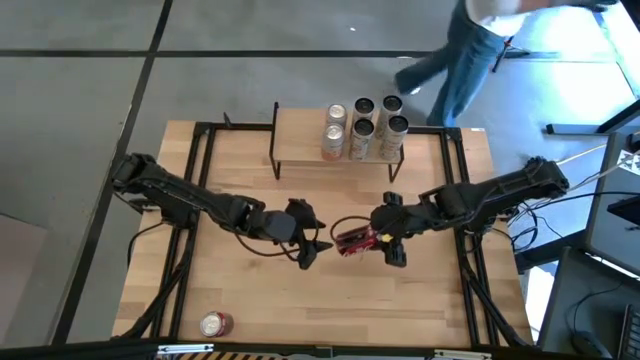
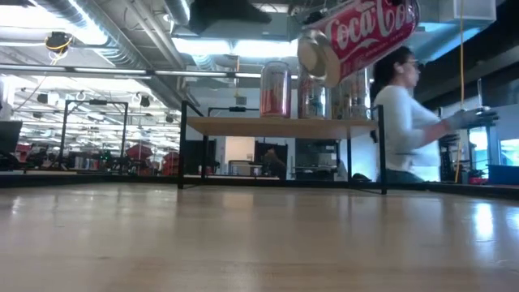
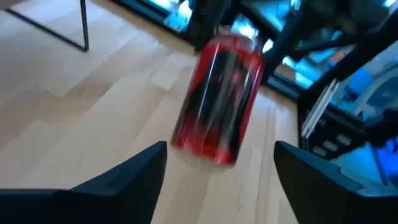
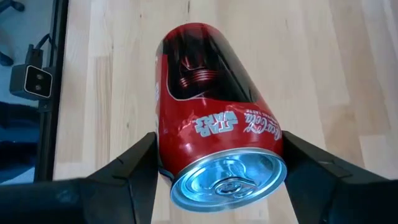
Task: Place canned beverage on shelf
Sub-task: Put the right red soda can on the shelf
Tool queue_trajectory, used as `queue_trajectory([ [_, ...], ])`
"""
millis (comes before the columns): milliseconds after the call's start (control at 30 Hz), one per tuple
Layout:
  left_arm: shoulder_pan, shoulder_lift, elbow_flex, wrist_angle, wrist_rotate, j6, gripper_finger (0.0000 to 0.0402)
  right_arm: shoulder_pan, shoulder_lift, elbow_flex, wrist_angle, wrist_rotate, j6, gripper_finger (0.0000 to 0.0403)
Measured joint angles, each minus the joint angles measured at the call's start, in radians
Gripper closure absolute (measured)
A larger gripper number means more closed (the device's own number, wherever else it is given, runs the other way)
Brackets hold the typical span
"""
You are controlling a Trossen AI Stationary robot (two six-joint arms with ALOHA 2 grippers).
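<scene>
A red Coca-Cola can (image 1: 352, 241) hangs above the middle of the table, held by my right gripper (image 1: 374, 240), which comes from the right. In the low view the can (image 2: 361, 31) is tilted and high above the tabletop. My left gripper (image 1: 312, 248) stands open just left of the can. In its wrist view its fingers (image 3: 134, 177) flank the can (image 3: 217, 99) from a distance without touching it. The shelf (image 1: 300, 135) stands at the far middle on its thin black legs, with several cans (image 1: 365, 125) upright on its right half. My right gripper pinches the can between its two fingers (image 4: 134, 168), on the can's round side wall beside the pull-tab end (image 4: 186, 146). The fingers slant down from the table's right side and lie along the can. The can is lifted clear of the table, tilted, with its other end pointing away from the gripper.
Another red can (image 1: 215, 323) stands upright near the front left corner. The shelf's left half is bare board. A person (image 1: 460, 60) moves past beyond the far edge. Black frame rails (image 1: 195, 190) run along the table's sides.
</scene>
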Motion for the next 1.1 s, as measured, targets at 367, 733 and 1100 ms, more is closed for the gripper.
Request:
queue_trajectory([
  [367, -0.042, 0.025, 0.0, -0.006, -0.077, -0.019, 0.0203, 0.007, 0.037, -0.001, 0.064, 0.051, -0.043, 0.0151],
  [733, -0.045, 0.029, 0.0, -0.001, -0.112, -0.027, 0.0338, 0.007, 0.039, -0.001, 0.065, 0.022, -0.041, 0.0151],
  [1100, -0.052, 0.17, -0.001, 0.059, -0.111, -0.03, 0.0392, 0.007, 0.039, -0.001, 0.08, 0.023, -0.011, 0.0151],
])
